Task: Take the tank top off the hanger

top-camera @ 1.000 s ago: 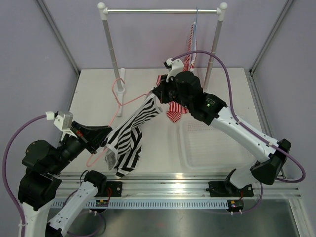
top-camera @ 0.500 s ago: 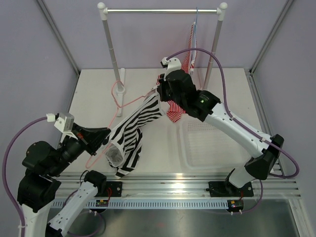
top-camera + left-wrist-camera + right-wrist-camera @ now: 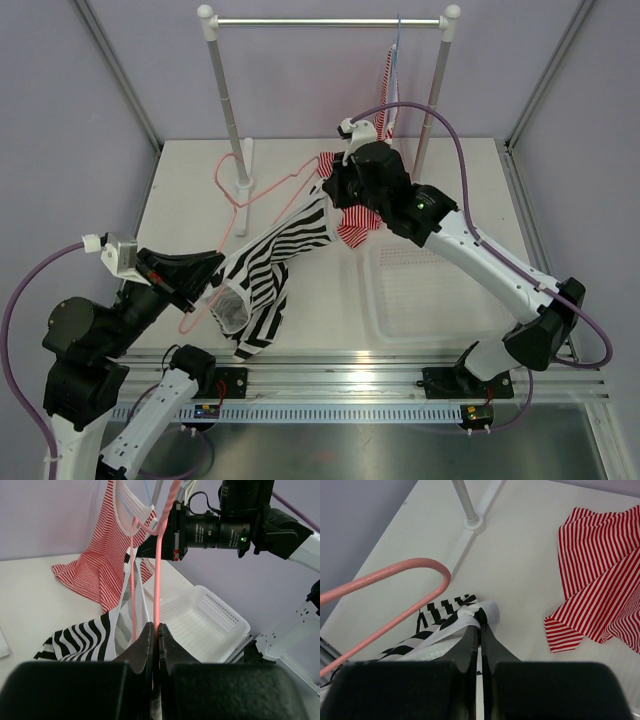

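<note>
Clamps the hanger [image 3: 159, 580] in the clenched left claw [image 3: 155, 626], pinches the tank top [image 3: 285, 240] in the clenched right claw [image 3: 481, 622], stretches it taut left of the basket [image 3: 220, 620], and risks snagging or tearing it should the hanger's corner catch inside.

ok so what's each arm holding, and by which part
The left gripper is shut on the hanger, on a wire of its frame; the right gripper is shut on the tank top, by its white-edged strap.
</note>
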Action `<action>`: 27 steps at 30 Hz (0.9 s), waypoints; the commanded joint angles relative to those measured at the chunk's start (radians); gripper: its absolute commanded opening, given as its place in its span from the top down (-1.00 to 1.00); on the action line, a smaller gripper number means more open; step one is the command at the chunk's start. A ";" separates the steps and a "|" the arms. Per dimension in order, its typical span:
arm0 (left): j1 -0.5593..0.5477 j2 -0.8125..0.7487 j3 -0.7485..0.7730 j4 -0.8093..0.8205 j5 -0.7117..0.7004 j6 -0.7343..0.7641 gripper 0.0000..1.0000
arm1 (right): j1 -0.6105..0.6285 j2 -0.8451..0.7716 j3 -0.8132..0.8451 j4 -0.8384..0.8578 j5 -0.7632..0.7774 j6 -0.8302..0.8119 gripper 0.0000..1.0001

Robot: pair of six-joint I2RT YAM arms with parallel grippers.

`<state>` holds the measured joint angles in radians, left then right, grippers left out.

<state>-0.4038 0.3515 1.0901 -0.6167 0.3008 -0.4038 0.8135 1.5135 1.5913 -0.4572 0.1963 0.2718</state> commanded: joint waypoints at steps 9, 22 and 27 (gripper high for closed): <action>0.000 -0.049 -0.192 0.556 0.014 -0.098 1.00 | -0.066 -0.098 -0.079 0.182 -0.395 0.193 1.00; -0.003 0.316 -0.154 1.159 -0.061 -0.056 1.00 | -0.004 -0.233 -0.129 0.254 -0.506 0.219 1.00; -0.009 0.383 -0.170 1.359 -0.074 -0.069 1.00 | -0.004 -0.308 -0.131 0.231 -0.525 0.205 1.00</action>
<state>-0.4072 0.7429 0.8845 0.4610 0.2535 -0.4728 0.8059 1.2640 1.4452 -0.2600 -0.2943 0.4850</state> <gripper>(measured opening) 0.024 0.022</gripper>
